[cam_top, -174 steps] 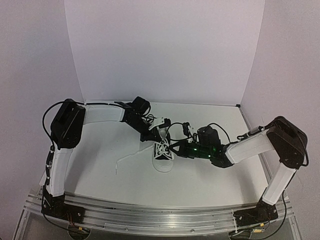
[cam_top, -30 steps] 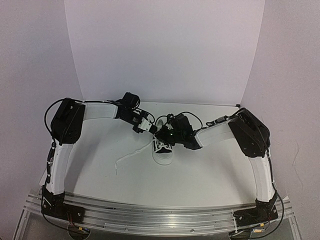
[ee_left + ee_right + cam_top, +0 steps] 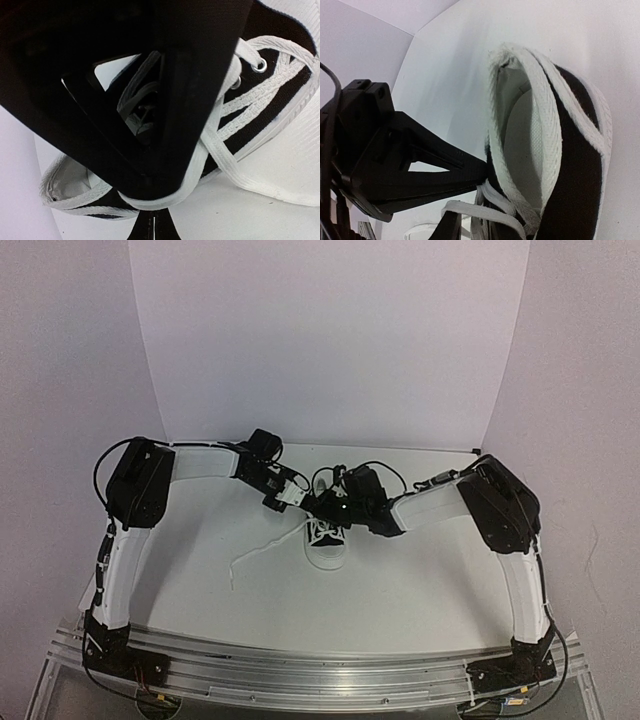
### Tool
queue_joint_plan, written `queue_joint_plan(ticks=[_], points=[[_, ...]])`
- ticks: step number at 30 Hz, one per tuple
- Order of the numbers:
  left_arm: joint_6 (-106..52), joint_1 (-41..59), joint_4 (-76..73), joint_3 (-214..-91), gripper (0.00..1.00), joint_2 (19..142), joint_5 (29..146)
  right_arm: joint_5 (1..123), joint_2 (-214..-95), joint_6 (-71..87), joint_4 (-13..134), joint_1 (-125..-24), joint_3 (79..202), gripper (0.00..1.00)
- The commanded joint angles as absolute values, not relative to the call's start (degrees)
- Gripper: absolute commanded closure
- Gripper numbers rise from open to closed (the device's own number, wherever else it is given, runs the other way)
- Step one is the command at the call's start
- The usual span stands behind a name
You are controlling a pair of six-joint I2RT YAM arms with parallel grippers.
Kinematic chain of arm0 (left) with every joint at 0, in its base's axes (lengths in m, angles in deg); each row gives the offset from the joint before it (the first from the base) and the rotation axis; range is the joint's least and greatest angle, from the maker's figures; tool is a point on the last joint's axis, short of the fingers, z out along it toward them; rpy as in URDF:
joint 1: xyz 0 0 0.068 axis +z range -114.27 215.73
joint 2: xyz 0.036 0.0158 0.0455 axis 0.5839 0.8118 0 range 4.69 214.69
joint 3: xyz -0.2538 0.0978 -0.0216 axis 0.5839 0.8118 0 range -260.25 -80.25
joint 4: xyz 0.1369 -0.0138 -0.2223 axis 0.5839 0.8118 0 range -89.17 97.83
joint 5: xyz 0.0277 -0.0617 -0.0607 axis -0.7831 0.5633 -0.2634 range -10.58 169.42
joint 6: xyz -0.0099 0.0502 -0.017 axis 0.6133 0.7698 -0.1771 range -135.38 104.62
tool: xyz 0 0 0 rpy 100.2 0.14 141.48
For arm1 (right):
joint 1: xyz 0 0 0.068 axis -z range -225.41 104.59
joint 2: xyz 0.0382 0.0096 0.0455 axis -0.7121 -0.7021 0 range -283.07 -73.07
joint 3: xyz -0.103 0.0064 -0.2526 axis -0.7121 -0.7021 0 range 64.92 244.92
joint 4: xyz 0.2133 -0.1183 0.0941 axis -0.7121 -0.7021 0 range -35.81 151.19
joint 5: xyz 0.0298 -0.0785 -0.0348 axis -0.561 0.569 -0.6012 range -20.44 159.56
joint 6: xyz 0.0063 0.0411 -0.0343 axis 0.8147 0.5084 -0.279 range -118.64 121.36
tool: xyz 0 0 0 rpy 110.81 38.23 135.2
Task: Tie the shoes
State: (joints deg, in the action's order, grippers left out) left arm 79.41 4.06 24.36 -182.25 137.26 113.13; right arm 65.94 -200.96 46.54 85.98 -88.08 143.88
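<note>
A small black sneaker (image 3: 326, 543) with a white toe cap stands mid-table, toe toward the arm bases. My left gripper (image 3: 299, 497) is at the shoe's rear left. In the left wrist view its fingertips (image 3: 153, 227) are pressed together, right under a white lace (image 3: 159, 200) that wraps the tip of the right gripper's finger (image 3: 200, 100). My right gripper (image 3: 323, 507) is at the shoe's collar. In the right wrist view a lace (image 3: 485, 215) lies across its finger (image 3: 447, 227), beside the white-lined shoe opening (image 3: 520, 125). Its jaws stand slightly open.
One long lace end (image 3: 252, 555) trails left of the shoe on the white table (image 3: 420, 580). White walls close the back and sides. The left gripper's black body (image 3: 395, 170) fills the left of the right wrist view.
Since 5.8 s ago my right arm has swung in from the right to the shoe's collar. Over the last second both grippers have shifted only slightly.
</note>
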Motion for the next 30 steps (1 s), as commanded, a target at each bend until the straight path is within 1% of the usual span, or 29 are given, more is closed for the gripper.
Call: queue_joint_plan(ticks=[1, 2, 8, 12, 15, 17, 20, 22, 26, 28, 30], points=[[65.5, 4.9, 23.2, -184.7, 1.0, 134.7, 109.7, 62.3, -193.9, 37.7, 85.1, -87.9, 142.5, 0.65], [63.7, 5.0, 24.0, -184.5, 1.0, 134.4, 109.5, 61.5, -192.7, 36.3, 84.3, -87.9, 142.1, 0.61], [55.1, 5.1, 24.8, -181.9, 1.0, 132.7, 108.6, 57.1, -186.4, 26.0, 79.0, -88.3, 138.2, 0.49], [48.9, 5.2, 26.1, -182.4, 1.0, 132.6, 107.4, 56.7, -183.2, 14.5, 69.4, -90.2, 137.1, 0.47], [43.4, 5.4, 26.7, -182.5, 1.0, 132.3, 106.5, 54.0, -182.9, 0.0, 65.2, -93.4, 137.3, 0.45], [40.4, 5.8, 27.1, -182.3, 1.0, 132.2, 106.5, 49.2, -185.2, -7.4, 65.3, -95.8, 139.8, 0.42], [37.6, 6.7, 27.9, -182.2, 1.0, 132.1, 107.5, 44.6, -193.0, -12.4, 65.0, -98.7, 147.6, 0.4], [36.9, 6.9, 28.9, -182.1, 1.0, 132.1, 108.1, 44.7, -197.9, -14.1, 64.5, -101.0, 154.4, 0.39], [36.7, 7.0, 29.3, -182.3, 1.0, 132.3, 109.1, 46.4, -205.7, -18.2, 63.8, -103.8, 163.3, 0.31], [37.0, 7.0, 29.2, -182.3, 1.0, 132.5, 109.0, 48.4, -209.0, -19.3, 61.9, -103.9, 167.9, 0.28], [37.3, 7.0, 29.4, -182.4, 1.0, 132.8, 108.8, 51.1, -213.3, -21.1, 56.6, -103.9, 174.3, 0.24]])
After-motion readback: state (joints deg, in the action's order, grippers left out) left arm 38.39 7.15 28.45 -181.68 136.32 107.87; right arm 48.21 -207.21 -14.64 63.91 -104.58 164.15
